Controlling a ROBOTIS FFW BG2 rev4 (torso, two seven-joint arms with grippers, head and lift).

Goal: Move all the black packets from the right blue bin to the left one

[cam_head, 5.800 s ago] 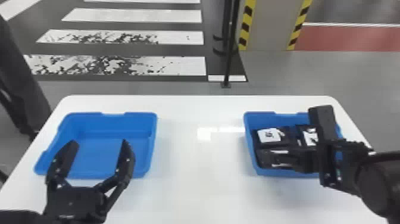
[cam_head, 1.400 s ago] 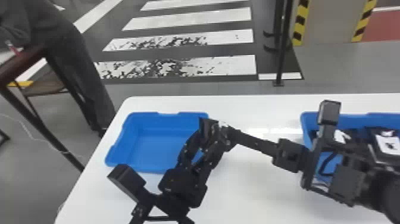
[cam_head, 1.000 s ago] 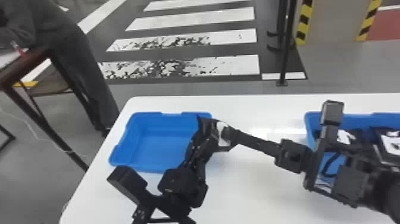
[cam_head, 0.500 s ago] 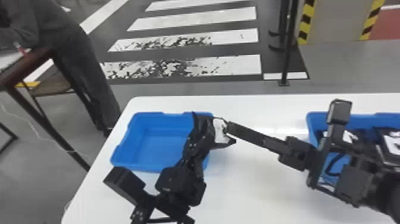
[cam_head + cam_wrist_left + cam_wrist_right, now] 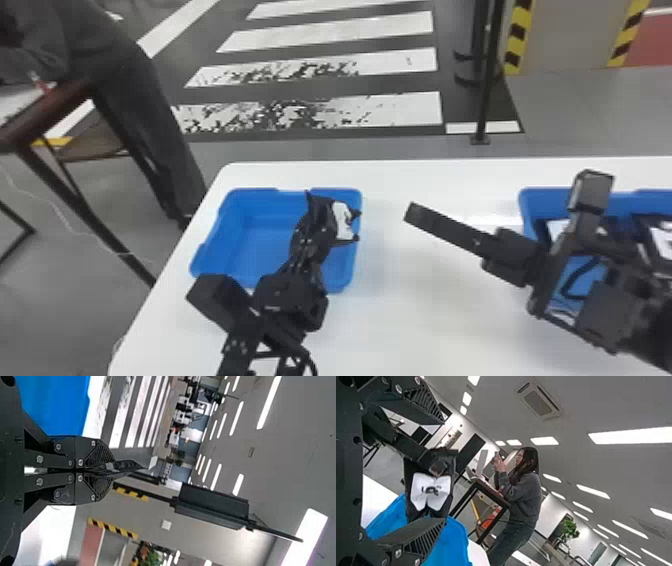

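Over the right part of the left blue bin (image 5: 235, 240), my left gripper (image 5: 320, 222) holds a black packet (image 5: 343, 220) with a white label. The left wrist view has the left gripper (image 5: 105, 469) closed on the dark packet (image 5: 123, 467). My right gripper (image 5: 415, 214) stands above the table between the bins, pointing left, apart from the packet. Its spread fingers show in the right wrist view, where the right gripper (image 5: 442, 471) faces the held packet (image 5: 431, 490) farther off. Behind the right arm, the right blue bin (image 5: 545, 195) holds black packets (image 5: 650, 225) with white labels.
Both bins stand on a white table (image 5: 425, 310), with bare surface between them. The right forearm (image 5: 615, 300) crosses in front of the right bin. A dark pole (image 5: 482, 100) rises beyond the table's far edge, and a brown side table (image 5: 50, 110) stands at the left.
The left gripper, earlier open over the left bin, took hold of a packet beside the right gripper's fingers. Since then it has moved left over the bin, leaving a gap to the right gripper.
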